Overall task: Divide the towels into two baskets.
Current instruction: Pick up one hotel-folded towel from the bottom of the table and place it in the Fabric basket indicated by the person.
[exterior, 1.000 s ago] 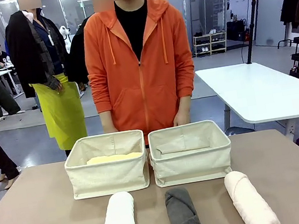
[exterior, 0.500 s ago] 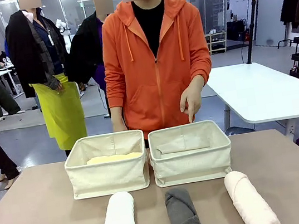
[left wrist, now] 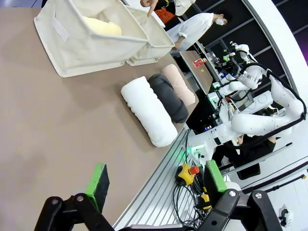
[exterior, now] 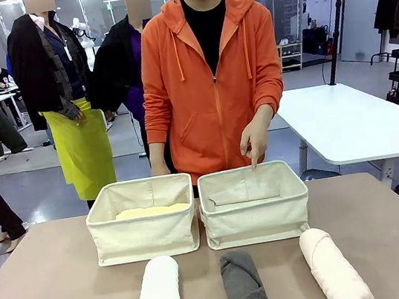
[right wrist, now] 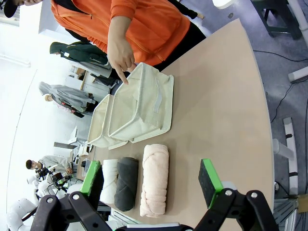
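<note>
Two cream canvas baskets stand side by side mid-table: the left basket (exterior: 144, 229) holds a pale yellow towel (exterior: 152, 211), the right basket (exterior: 255, 212) looks empty. In front of them lie a white towel (exterior: 158, 297), a dark grey towel (exterior: 244, 286) and a pale pink towel (exterior: 334, 268), each rolled. A person in an orange hoodie points a finger (exterior: 253, 158) down at the right basket's far rim. My left gripper (left wrist: 154, 185) hangs open above the table's near edge, well short of the white towel (left wrist: 147, 109). My right gripper (right wrist: 151, 180) is open short of the pink towel (right wrist: 155, 179).
A white table (exterior: 346, 124) stands behind at the right. Other people stand behind the person at the left. Bare tabletop (exterior: 48, 292) lies on both sides of the baskets and towels.
The person has stepped to the right and raised a hand from beside the body, now pointing down at the right basket. Towels and baskets have not moved.
</note>
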Action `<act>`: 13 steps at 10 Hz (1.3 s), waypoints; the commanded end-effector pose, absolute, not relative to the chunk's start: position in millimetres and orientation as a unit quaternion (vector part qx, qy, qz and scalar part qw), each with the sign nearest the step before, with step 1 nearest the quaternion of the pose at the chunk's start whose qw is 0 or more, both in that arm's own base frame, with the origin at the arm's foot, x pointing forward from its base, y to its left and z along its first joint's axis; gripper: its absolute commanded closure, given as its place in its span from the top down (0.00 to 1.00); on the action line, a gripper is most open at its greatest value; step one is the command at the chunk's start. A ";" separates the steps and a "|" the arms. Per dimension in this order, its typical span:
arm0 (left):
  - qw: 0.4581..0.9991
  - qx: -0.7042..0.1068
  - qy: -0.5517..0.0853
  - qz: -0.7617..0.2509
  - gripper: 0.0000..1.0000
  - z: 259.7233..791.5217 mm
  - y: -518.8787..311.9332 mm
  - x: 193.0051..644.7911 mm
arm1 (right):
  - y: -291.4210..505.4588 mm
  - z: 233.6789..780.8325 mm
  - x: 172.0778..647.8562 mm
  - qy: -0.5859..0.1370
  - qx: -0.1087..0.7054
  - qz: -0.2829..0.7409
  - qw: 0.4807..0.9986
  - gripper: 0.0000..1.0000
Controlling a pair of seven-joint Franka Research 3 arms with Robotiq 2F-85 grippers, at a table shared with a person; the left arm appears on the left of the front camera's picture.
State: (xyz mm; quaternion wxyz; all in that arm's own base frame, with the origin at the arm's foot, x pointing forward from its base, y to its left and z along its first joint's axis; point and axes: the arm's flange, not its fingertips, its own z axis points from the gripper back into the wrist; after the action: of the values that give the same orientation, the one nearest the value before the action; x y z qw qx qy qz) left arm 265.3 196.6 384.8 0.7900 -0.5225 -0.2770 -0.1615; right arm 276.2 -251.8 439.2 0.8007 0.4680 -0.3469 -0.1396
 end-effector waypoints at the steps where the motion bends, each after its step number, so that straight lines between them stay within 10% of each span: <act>1: 0.788 -0.524 -0.280 -0.161 1.00 385.7 198.5 265.2 | -229.7 446.8 284.9 -0.302 0.456 -0.097 0.831 1.00; 13: 0.788 -0.524 -0.280 -0.161 1.00 385.7 198.5 265.2 | 38.4 399.6 355.3 -0.127 0.225 0.020 0.966 1.00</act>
State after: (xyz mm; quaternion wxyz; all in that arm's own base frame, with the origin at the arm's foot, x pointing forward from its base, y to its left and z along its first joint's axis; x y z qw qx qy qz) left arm 265.7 196.3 384.8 0.7904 -0.5224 -0.2761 -0.1619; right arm 389.3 19.3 426.1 0.9551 0.2567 -0.1404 0.0476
